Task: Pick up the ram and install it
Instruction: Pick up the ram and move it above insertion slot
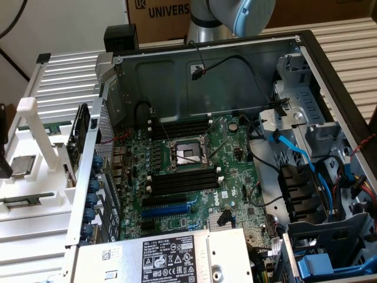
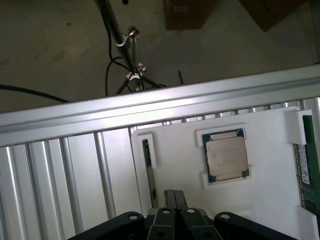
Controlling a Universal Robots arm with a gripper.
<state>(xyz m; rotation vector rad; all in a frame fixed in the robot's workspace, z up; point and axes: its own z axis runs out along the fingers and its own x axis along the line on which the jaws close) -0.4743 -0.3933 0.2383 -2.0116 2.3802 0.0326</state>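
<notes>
The ram (image 2: 307, 170) is a thin green stick lying in a white holder tray (image 2: 265, 200), held by white clips, beside a square processor chip (image 2: 227, 155). My gripper (image 2: 170, 194) hovers over the same tray, its two black fingers pressed together with nothing between them, well apart from the ram. In the exterior view the ram shows only as a green edge (image 1: 44, 126) on the tray (image 1: 35, 177) at that view's left. The gripper itself is mostly out of that view; only a dark corner of it and the arm's grey and blue joint (image 1: 235, 15) show. Long black memory slots (image 1: 182, 180) sit on the motherboard (image 1: 235, 171).
The open computer case (image 1: 206, 65) holds a processor socket (image 1: 187, 154), a blue slot (image 1: 171, 207), blue cables (image 1: 294, 150) and a power supply (image 1: 171, 256). An upright card (image 1: 79, 132) stands by the tray. A thin dark part (image 2: 147, 167) lies in another tray slot. Ribbed aluminium frame (image 2: 65, 175) borders the tray.
</notes>
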